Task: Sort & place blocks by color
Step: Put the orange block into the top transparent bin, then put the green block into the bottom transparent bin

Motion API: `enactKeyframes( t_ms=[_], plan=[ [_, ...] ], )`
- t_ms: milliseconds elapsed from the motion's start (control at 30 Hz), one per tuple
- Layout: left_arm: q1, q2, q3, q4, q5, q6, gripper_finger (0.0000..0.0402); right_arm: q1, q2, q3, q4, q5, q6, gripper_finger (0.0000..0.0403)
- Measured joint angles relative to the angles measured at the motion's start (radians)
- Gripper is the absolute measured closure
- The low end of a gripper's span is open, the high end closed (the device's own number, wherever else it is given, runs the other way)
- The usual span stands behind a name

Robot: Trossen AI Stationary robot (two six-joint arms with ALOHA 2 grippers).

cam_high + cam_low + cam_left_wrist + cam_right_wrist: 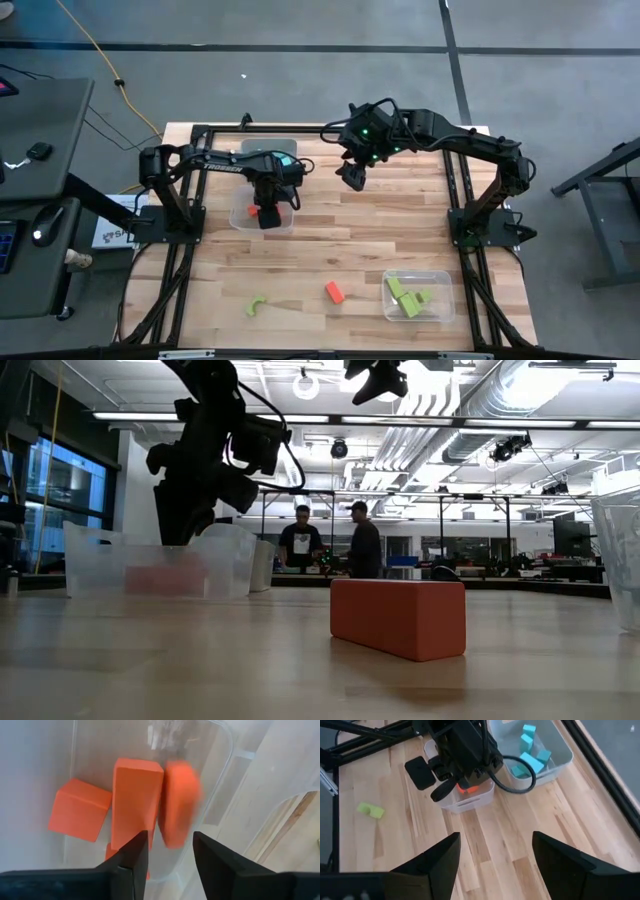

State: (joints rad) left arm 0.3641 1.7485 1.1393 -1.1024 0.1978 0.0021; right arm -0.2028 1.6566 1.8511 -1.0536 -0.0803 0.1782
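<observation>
The left gripper (170, 851) is held open above red blocks (135, 800) in the bin (240, 215); the right gripper (495, 852) is parked open.

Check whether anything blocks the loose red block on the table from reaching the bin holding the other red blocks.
Nothing visible does: bare wood lies between the red block and the red bin. The left gripper hangs over that bin, fingers apart.

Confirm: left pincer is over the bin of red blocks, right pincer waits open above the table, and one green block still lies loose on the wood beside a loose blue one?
Not quite. The loose block beside the green block is red, not blue, as the high view shows. The rest holds: left pincer is over the bin of red blocks, and right pincer waits open above the table.
</observation>
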Motion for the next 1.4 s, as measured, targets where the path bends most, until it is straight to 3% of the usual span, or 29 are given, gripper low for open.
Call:
enactKeyframes(
  t_ms=[467, 833, 1100, 1400],
  plan=[
    [0.0, 0.0, 0.0, -0.064, 0.0, 0.013, 0.0265, 0.001, 0.0, 0.0, -0.04, -0.053, 0.144, 0.0165],
    [0.0, -0.049, 0.001, -0.19, -0.001, 0.067, 0.0265, 0.06, 0.0, 0.0, -0.115, -0.021, 0.243, 0.0165],
    [-0.001, -0.227, 0.002, -0.203, 0.0, -0.076, 0.0265, 0.087, 0.0, 0.0, -0.117, 0.068, 0.263, 0.0165],
    [-0.064, -0.407, 0.002, -0.207, 0.001, -0.337, 0.0264, 0.086, 0.0, 0.0, -0.122, 0.088, 0.237, 0.0165]
  ],
)
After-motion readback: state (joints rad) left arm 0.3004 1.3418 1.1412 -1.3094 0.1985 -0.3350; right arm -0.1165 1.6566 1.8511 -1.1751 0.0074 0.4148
